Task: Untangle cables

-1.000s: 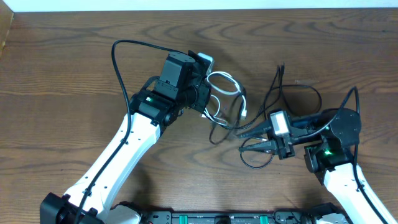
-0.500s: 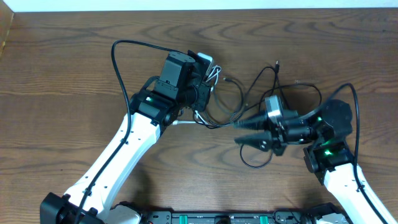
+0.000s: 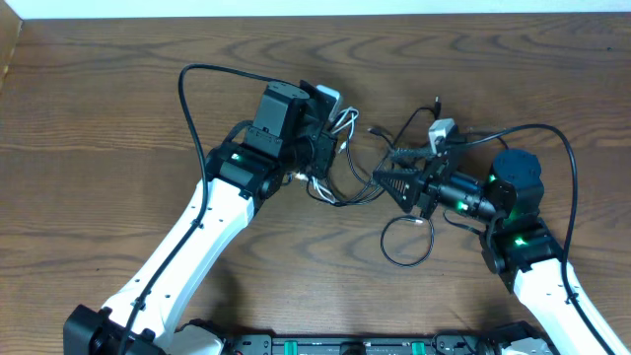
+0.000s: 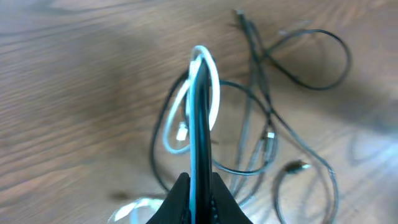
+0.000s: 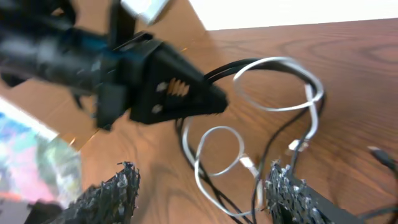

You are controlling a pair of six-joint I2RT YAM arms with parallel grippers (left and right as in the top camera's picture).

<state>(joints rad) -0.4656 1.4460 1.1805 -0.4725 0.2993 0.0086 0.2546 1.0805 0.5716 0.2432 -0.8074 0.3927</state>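
Note:
The cables lie tangled at the table's middle: a white cable (image 3: 345,120) looped among thin black cables (image 3: 412,248). My left gripper (image 3: 323,148) is shut on the white cable (image 4: 213,93), which loops out past the closed fingertips (image 4: 199,62). Black cables (image 4: 314,81) trail to the right on the wood. My right gripper (image 3: 390,187) points left at the tangle, just right of the left gripper, and is open. In the right wrist view its fingers (image 5: 292,193) straddle white loops (image 5: 217,155) and a black strand, gripping nothing.
The left gripper's black body (image 5: 161,93) fills the upper left of the right wrist view, close ahead. A loose black cable loop lies on the wood below the right gripper. The table's far edge (image 3: 315,14) runs along the top.
My right gripper has opened wider and turned, moving lower and toward the table's far edge. The white loops have bunched closer to the left gripper. The left arm has stayed put.

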